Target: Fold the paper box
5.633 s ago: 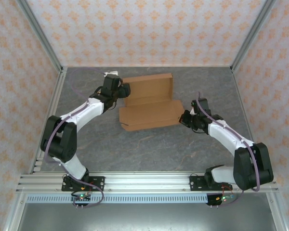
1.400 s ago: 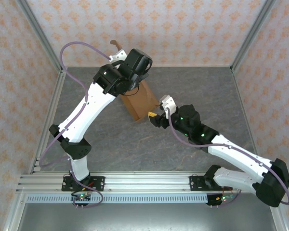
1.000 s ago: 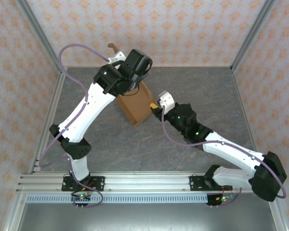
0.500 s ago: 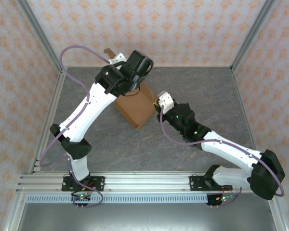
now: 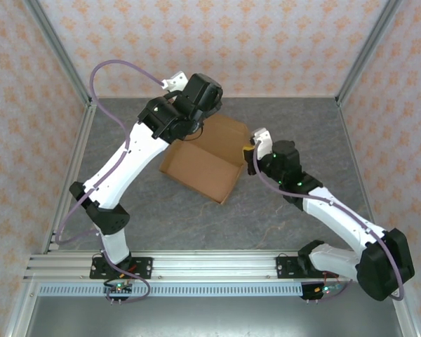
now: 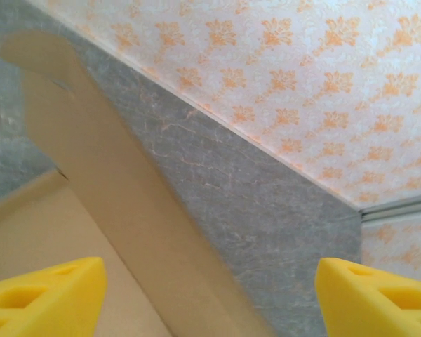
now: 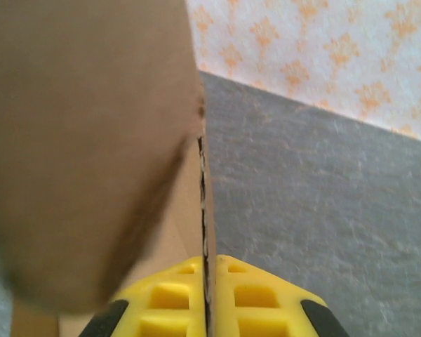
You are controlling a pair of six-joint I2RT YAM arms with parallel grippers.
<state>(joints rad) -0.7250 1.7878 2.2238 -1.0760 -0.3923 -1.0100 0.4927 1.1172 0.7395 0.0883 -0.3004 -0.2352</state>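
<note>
The right gripper [image 7: 208, 298] pinches a thin edge of the smooth brown cardboard box [image 5: 200, 168]. The left gripper [image 6: 209, 298] holds its yellow fingers [image 6: 42, 295] wide apart beside it.

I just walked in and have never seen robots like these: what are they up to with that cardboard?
Two robot arms are folding a paper box, a brown cardboard sheet lying partly folded on the grey table. The right gripper is pinched shut on a thin edge of the cardboard at its right side. The left gripper hangs over its far side, yellow fingers wide apart and holding nothing. The box is not yet closed up.
</note>
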